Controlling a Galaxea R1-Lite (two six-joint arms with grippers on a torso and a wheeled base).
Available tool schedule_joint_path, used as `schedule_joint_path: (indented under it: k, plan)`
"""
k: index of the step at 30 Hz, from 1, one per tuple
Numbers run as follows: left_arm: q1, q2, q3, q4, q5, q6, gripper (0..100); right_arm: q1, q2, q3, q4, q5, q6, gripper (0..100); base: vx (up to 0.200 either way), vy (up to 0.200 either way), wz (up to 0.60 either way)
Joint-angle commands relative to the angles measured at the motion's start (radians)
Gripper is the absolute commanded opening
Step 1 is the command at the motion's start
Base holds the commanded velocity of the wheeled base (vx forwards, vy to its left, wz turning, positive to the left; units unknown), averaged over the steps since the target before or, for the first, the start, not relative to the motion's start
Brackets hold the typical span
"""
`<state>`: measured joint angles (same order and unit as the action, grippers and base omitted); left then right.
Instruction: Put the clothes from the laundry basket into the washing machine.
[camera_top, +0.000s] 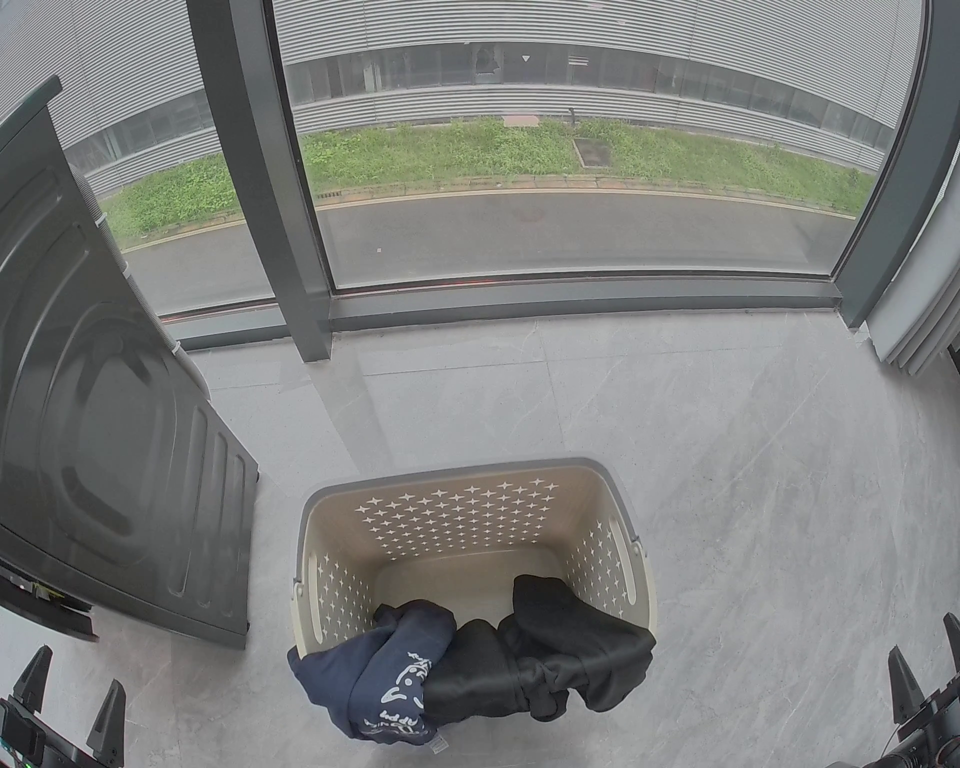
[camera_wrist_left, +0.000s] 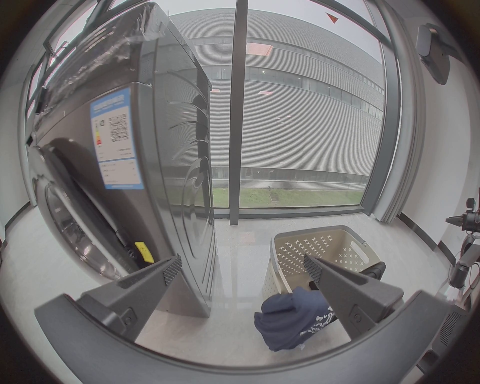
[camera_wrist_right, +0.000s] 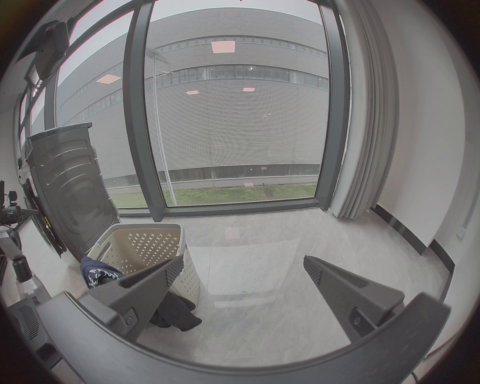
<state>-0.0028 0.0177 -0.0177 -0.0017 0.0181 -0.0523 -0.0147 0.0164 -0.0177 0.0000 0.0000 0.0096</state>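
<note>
1. The left tool (camera_wrist_left: 241, 257) and the right tool (camera_wrist_right: 243, 258) both sit low with fingers apart, empty.
2. Between them the laundry basket (camera_top: 455, 510) stands on the floor (camera_top: 780, 480), with a navy garment (camera_top: 390, 670) and a black garment (camera_top: 560, 650) draped over its near rim.
3. The washing machine (camera_top: 100, 430) stands to the basket's left.

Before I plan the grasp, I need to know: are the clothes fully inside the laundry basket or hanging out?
Hanging partly out: the navy garment and the black garment drape over the laundry basket's near rim.

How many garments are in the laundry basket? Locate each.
2. A navy printed garment hangs over the near left corner of the laundry basket; a black garment drapes beside it. More may hide underneath.
</note>
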Motion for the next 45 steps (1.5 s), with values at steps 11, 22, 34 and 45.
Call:
schedule_joint_path:
  k: [11,22,34,45]
  plan:
    - [0.001,-0.007,0.016,-0.001,0.000,0.005,100,0.001,-0.004,0.018,0.000,0.000,0.000,100,-0.200,0.000,0.00]
    - [0.000,-0.007,0.016,-0.001,0.000,0.006,100,-0.001,-0.004,0.018,0.000,0.000,0.000,100,-0.200,0.000,0.00]
    - [0.000,-0.007,0.016,-0.001,0.000,0.000,100,-0.001,-0.004,0.018,0.000,0.000,0.001,100,-0.017,0.033,0.00]
    - [0.000,-0.007,0.016,-0.001,0.000,0.002,100,-0.001,-0.004,0.018,0.000,0.000,0.001,100,0.000,0.200,0.00]
